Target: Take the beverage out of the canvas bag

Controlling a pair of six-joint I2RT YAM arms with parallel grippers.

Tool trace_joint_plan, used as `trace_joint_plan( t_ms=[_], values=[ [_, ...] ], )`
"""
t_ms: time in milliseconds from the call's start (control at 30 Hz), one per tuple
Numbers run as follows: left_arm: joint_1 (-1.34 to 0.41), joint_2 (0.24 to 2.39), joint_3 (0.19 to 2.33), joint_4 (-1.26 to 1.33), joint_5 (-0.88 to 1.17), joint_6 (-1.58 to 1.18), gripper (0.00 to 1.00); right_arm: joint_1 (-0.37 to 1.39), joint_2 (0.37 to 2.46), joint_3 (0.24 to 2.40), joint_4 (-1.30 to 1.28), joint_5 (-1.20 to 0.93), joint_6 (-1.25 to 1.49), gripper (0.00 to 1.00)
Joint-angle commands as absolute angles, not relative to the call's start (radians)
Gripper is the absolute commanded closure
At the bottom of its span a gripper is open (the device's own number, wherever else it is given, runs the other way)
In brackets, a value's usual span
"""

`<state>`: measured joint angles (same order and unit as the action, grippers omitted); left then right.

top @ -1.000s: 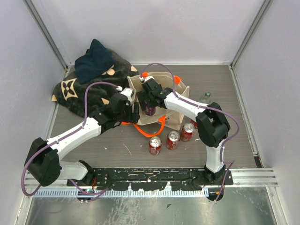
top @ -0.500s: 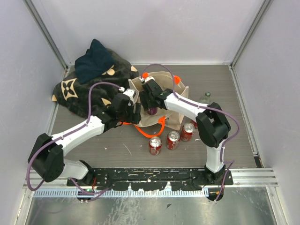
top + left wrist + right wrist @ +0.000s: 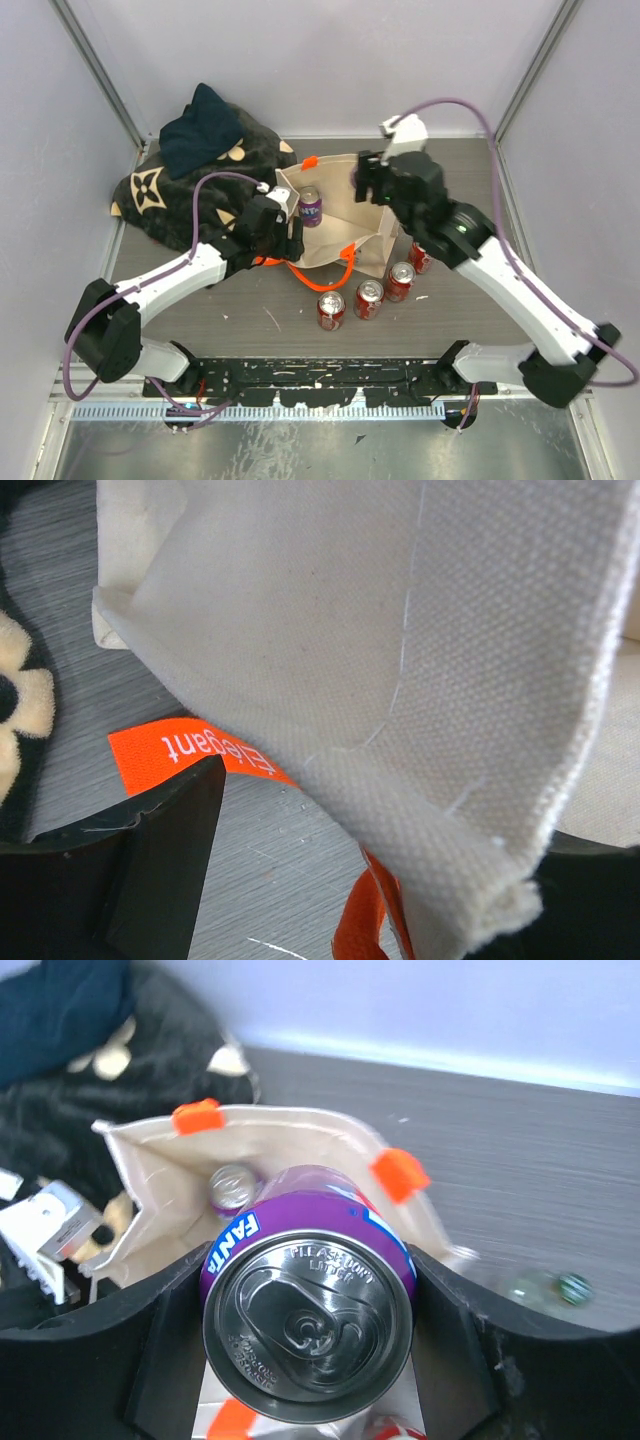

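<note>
The beige canvas bag with orange handles stands open at mid-table. My right gripper is shut on a purple Fanta can, held upright in the air above the bag's far right corner; in the top view the can shows just left of that gripper. A second purple can stands inside the bag. My left gripper is open at the bag's left rim, with the canvas edge lying between its fingers against the right one. An orange strap lies below.
Several red cans stand in front of and to the right of the bag. A dark floral blanket with a navy cloth on it fills the back left. A clear glass bottle stands right of the bag. Enclosure walls surround the table.
My right gripper closed on the purple can inside the bag and rose up and to the right with it. The left gripper stayed at the bag's rim.
</note>
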<state>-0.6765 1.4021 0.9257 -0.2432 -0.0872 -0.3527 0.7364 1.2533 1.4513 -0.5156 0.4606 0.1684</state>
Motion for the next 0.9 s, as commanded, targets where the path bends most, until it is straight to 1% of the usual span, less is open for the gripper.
trace_joint_plan(
  t_ms=[0,33,133,267,500,700,867],
  values=[
    [-0.674,1.419,0.982,-0.215,-0.095,-0.335,0.20,0.734,1.101,1.400,-0.613,0.769,0.245,0.99],
    [-0.674,1.421,0.986,-0.216,-0.095,-0.333,0.20,0.734,1.064,1.386,-0.647,0.830,0.270,0.99],
    [-0.674,1.421,0.989,-0.214,-0.106,-0.330,0.19,0.734,1.008,1.363,-0.803,0.926,0.393,0.99],
    [-0.673,1.413,0.987,-0.200,-0.125,-0.327,0.19,0.732,0.966,1.326,-1.012,0.968,0.609,0.99],
    [-0.672,1.418,0.987,-0.170,-0.156,-0.321,0.19,0.729,0.926,1.187,-1.165,0.896,0.801,0.99],
    [-0.671,1.452,1.021,-0.140,-0.167,-0.324,0.18,0.729,0.886,1.070,-1.241,0.822,0.929,0.99],
    [-0.672,1.468,1.028,-0.133,-0.146,-0.335,0.18,0.729,0.849,0.926,-1.196,0.771,0.983,0.99]
  ],
)
